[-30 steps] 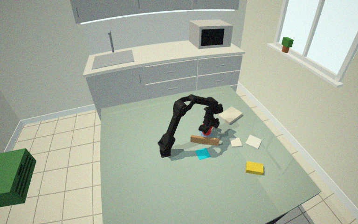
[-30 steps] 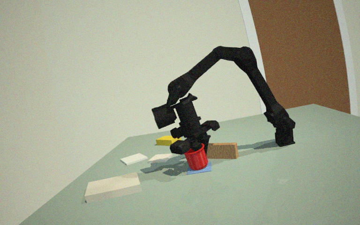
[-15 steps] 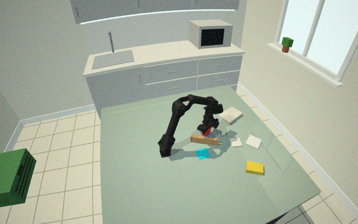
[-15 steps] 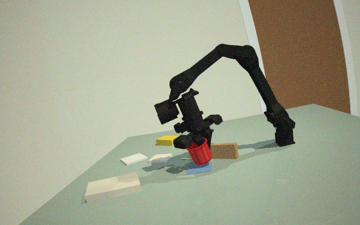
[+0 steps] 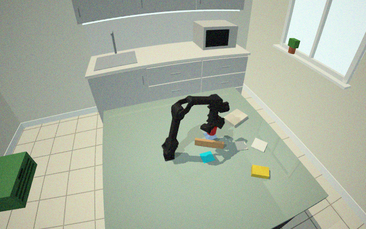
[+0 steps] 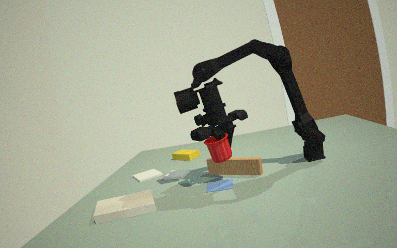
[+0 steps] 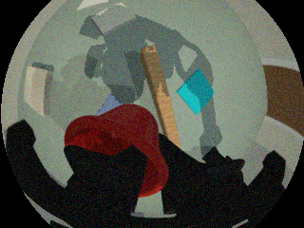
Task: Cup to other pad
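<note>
Red cup (image 5: pixel 212 131) (image 6: pixel 219 149) (image 7: pixel 142 124) up, tilted, pinched by its wall in the gripper (image 5: pixel 212 128) (image 6: pixel 218 136) (image 7: pixel 154 136)! It's above the blue pad (image 5: pixel 209 136) (image 6: pixel 219 186) (image 7: pixel 110 103), beside the wooden block (image 5: pixel 209 143) (image 6: pixel 234 166) (image 7: pixel 161 97). Cyan pad (image 5: pixel 207 156) (image 7: pixel 196 91), toward the table's near edge (image 5: pixel 104 202), still awaits crossing, set-down and release.

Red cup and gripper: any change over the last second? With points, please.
The red cup (image 5: pixel 212 131) (image 6: pixel 219 149) (image 7: pixel 119 124) has risen off the blue pad (image 5: pixel 210 136) (image 6: pixel 219 185) (image 7: pixel 109 104), carried up by the gripper (image 6: pixel 217 135). It hangs tilted above the table. No new grasp or release: the gripper was already on it. The wooden block (image 5: pixel 209 143) (image 6: pixel 234 166) (image 7: pixel 161 97), cyan pad (image 5: pixel 207 156) (image 7: pixel 196 91) and yellow block (image 5: pixel 260 171) (image 6: pixel 185 155) stayed put.
</note>
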`<state>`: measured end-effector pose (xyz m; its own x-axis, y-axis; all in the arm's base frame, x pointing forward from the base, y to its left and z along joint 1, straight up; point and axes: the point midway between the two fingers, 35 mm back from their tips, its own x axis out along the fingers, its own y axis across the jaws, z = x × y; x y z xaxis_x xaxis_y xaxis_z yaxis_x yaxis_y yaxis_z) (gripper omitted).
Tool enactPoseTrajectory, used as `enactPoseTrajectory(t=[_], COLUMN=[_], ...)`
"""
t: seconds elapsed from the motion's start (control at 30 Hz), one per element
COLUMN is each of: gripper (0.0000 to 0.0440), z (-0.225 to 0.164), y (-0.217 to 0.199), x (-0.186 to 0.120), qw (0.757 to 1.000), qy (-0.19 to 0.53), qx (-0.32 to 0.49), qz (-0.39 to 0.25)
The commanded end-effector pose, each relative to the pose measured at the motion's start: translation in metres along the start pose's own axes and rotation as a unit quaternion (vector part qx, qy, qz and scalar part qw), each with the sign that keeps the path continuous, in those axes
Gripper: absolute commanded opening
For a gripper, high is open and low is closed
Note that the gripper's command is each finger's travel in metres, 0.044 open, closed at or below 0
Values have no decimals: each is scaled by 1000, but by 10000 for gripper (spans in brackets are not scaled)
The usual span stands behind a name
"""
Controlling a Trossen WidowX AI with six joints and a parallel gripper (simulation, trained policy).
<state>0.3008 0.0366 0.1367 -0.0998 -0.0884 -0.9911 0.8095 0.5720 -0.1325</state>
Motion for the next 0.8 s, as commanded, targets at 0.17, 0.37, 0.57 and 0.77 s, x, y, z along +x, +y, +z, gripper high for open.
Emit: enactPoseTrajectory(t=[0.17, 0.37, 0.57, 0.77], gripper=[0, 0, 0, 0], z=[19, 34, 47, 58], y=[-17, -29, -41, -54], x=[-23, -29, -33, -33], qw=[998, 996, 993, 990], qy=[-10, -19, -28, -35], qx=[47, 74, 98, 120], qz=[31, 46, 58, 67])
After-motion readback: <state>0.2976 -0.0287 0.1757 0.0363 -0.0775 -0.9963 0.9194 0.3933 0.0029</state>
